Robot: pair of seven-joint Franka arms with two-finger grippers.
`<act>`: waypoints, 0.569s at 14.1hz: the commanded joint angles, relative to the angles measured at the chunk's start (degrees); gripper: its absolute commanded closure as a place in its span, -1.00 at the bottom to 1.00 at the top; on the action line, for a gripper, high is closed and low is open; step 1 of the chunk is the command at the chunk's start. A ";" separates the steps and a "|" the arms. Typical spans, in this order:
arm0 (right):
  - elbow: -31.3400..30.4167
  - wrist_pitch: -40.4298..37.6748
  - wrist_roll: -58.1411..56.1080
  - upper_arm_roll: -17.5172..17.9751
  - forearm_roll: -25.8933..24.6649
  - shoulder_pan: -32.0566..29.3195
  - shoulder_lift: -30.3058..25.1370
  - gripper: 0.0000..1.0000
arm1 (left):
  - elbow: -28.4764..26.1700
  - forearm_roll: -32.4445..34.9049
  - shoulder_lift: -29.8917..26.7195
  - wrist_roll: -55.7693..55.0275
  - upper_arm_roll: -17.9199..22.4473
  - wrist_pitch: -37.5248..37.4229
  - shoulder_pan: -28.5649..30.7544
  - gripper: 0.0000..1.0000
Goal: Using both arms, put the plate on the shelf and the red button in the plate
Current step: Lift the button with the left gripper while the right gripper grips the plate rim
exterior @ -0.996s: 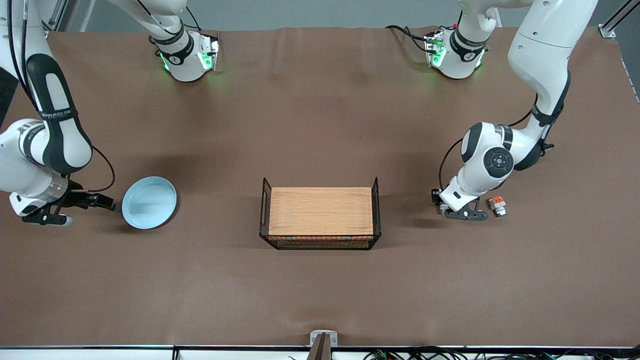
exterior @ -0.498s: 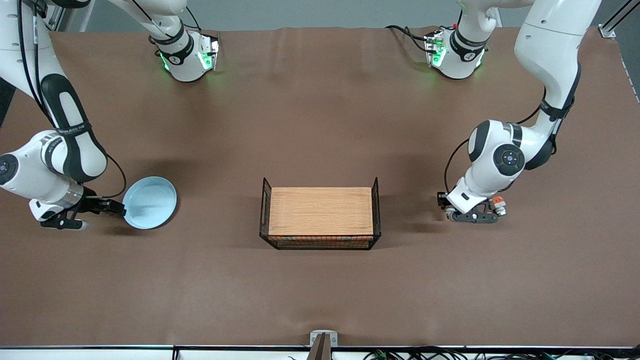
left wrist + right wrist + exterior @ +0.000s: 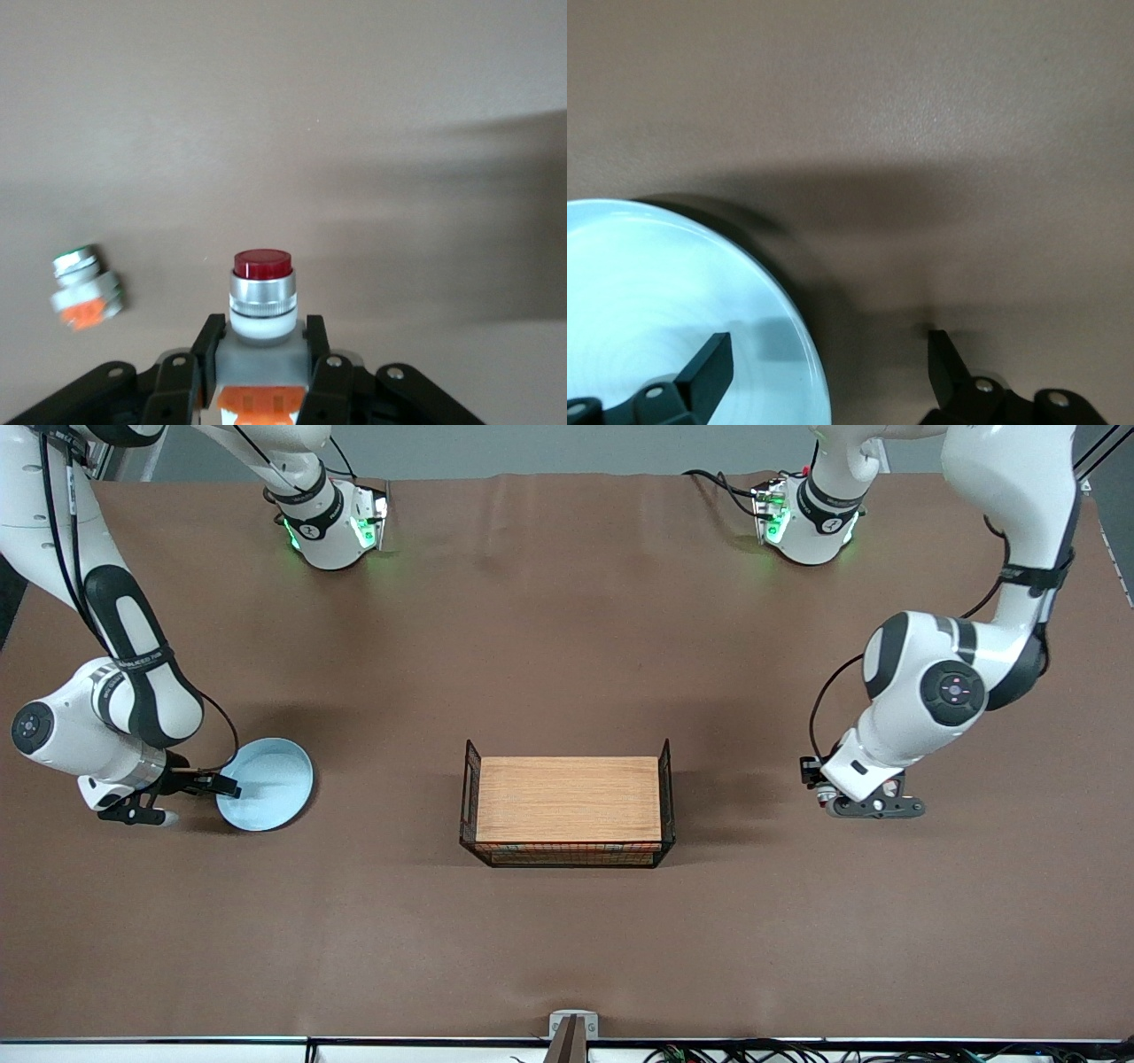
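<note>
L gripper [image 3: 873, 806] is held up high at the left arm's end of the table, fingers pinched on the red button [image 3: 262, 301], red cap pointing out past the tips. A 2nd, similar orange-and-white unit [image 3: 84, 297] lies on the brown table [image 3: 567, 939] nearby, only seen in the L wrist view. R gripper [image 3: 182, 797] is at the right arm's end, fingers spread wide astride the rim of the pale-blue plate [image 3: 270, 784]: 1 finger [image 3: 709, 367] over the dish, 1 outside it. Plate rests flat on the table. Wire basket w/ wood top [image 3: 567, 810] sits mid-table between the 2
</note>
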 commanded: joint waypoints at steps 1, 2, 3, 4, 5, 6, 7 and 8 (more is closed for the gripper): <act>-1.17 -0.10 -0.23 0.24 1.09 -0.28 -0.93 -0.82 | 7.44 -1.02 -0.31 -2.57 -0.01 -9.70 -0.05 0.41; -1.17 -0.80 -0.41 0.24 1.09 -0.28 -1.02 -0.68 | 9.29 -1.11 -0.48 -4.15 -0.01 -12.25 -0.05 0.40; -1.08 -1.68 -0.50 0.24 1.09 -0.19 -1.20 -0.52 | 10.18 -1.11 -1.18 -6.77 -0.01 -14.36 -0.05 0.40; -1.08 -2.12 -0.50 0.24 1.09 -0.11 -1.46 -0.37 | 10.19 -1.20 -2.32 -10.45 -0.09 -15.08 -0.14 0.36; -0.99 -2.65 -0.24 0.24 1.09 -0.02 -1.55 -0.28 | 9.93 -1.72 -3.29 -15.28 -0.09 -15.35 -0.40 0.36; -0.82 -3.18 -0.23 0.24 1.09 0.07 -1.64 -0.17 | 9.93 -1.99 -4.17 -19.59 -0.18 -15.87 -0.58 0.36; -0.73 -3.53 -0.23 0.24 1.09 0.16 -1.72 -0.05 | 9.93 -1.99 -4.96 -23.90 -1.14 -16.31 -0.67 0.36; -0.73 -3.54 -0.32 0.24 1.09 0.16 -2.07 0.07 | 9.93 -1.99 -5.32 -26.64 -2.54 -16.32 -0.49 0.36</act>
